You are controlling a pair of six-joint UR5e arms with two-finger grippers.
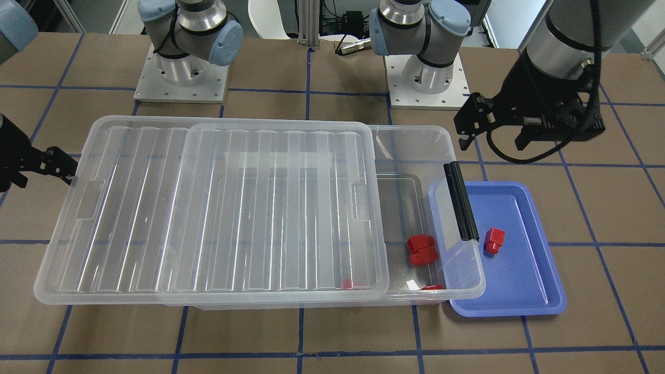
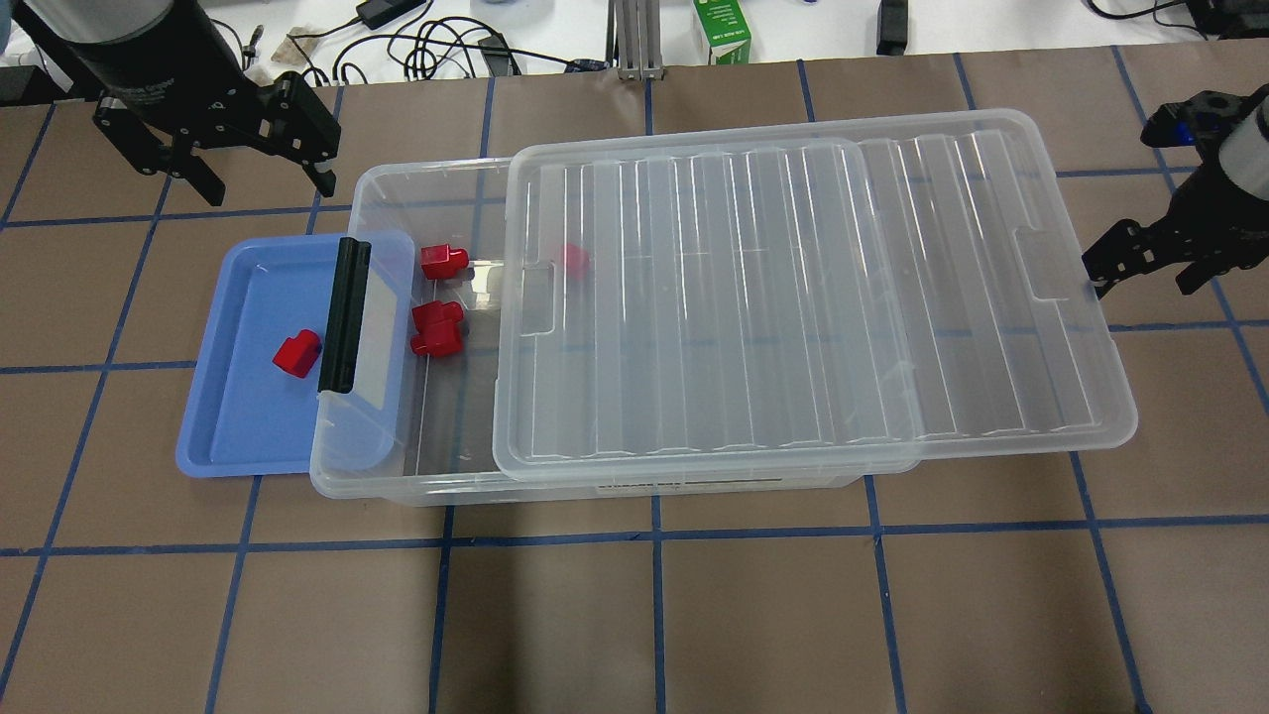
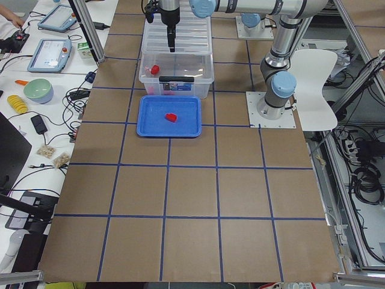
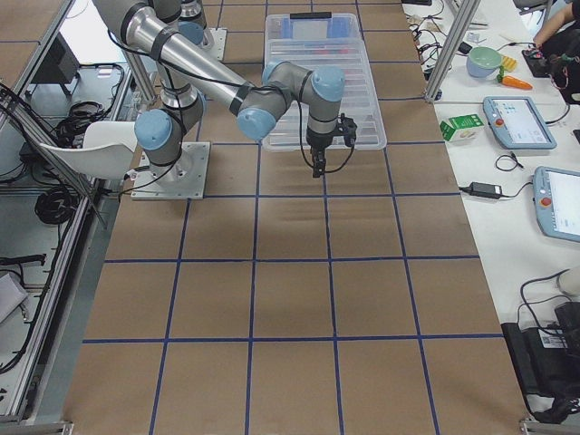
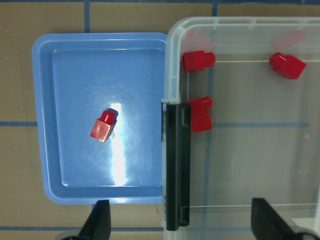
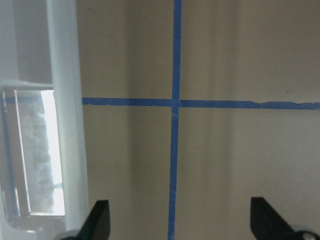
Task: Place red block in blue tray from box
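The small red block (image 1: 494, 240) lies in the blue tray (image 1: 519, 280), near the box's black clip bar (image 1: 461, 201). It also shows in the overhead view (image 2: 296, 353) and the left wrist view (image 5: 103, 126). The tray (image 2: 238, 416) sits against the end of the clear box (image 2: 426, 491), partly under its rim. My left gripper (image 2: 270, 188) is open and empty, raised beyond the tray and box end. My right gripper (image 2: 1145, 283) is open and empty beside the lid's other end.
The ribbed lid (image 2: 793, 297) is slid toward my right, leaving the tray end of the box open. A two-lobed red block (image 2: 437, 328) and another red block (image 2: 442, 261) lie there; a third (image 2: 573, 258) lies under the lid. A green carton (image 2: 722, 30) stands at the far edge.
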